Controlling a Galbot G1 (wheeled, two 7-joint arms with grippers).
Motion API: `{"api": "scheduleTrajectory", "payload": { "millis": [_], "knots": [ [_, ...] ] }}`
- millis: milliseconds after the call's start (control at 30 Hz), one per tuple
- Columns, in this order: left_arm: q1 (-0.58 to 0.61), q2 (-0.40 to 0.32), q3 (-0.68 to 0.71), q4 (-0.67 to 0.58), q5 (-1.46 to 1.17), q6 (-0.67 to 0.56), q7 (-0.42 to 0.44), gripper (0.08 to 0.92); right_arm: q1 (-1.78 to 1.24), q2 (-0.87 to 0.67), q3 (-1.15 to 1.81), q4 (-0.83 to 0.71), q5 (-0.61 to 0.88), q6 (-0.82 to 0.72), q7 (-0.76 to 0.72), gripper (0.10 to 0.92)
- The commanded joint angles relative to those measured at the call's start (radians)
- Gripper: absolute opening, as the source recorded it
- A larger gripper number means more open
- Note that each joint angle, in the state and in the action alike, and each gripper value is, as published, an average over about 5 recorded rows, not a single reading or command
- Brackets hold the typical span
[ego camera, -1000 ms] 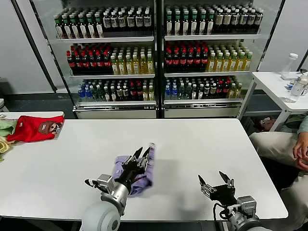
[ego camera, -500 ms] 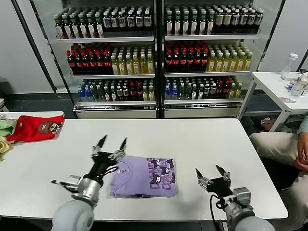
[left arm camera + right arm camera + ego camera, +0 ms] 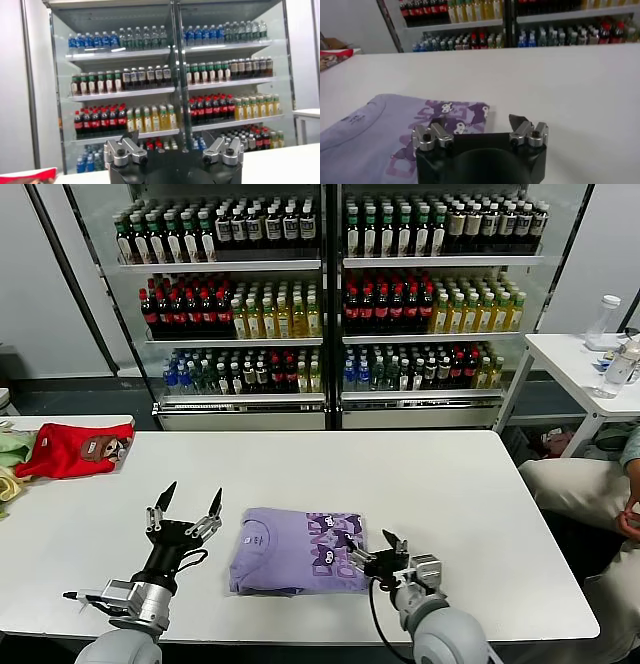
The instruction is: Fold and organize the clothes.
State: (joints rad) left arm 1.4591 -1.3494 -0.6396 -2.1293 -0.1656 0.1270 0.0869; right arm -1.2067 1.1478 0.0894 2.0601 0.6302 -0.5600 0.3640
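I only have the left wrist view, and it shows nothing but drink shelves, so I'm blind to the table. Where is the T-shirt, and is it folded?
Observer: The lavender T-shirt lies flat on the white table as a folded rectangle, with the dark print facing up.
Operator: Where is my left hand relative to it?
Observer: The left hand is open and empty. It is on the shirt's left side, apart from the cloth.
Operator: And the right hand?
Observer: The right hand is open at the shirt's right edge, with one finger over the edge of the cloth.
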Motion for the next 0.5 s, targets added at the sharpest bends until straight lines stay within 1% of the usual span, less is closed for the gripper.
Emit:
{"api": "scheduleTrajectory", "payload": {
  "millis": [33, 133, 500],
  "knots": [
    [0.044, 0.005, -0.067, 0.019, 0.029, -0.035, -0.003, 0.823, 0.058, 0.034, -0.106, -0.072, 0.162, -0.02, 0.213, 0.822],
    [0.046, 0.003, -0.069, 0.019, 0.027, -0.034, -0.007, 0.823, 0.052, 0.027, -0.1, -0.057, 0.185, -0.019, 0.214, 0.785],
    [0.05, -0.006, -0.072, 0.009, 0.026, -0.017, -0.015, 0.823, 0.042, 0.041, -0.092, -0.053, 0.18, -0.004, 0.177, 0.475]
  ]
}}
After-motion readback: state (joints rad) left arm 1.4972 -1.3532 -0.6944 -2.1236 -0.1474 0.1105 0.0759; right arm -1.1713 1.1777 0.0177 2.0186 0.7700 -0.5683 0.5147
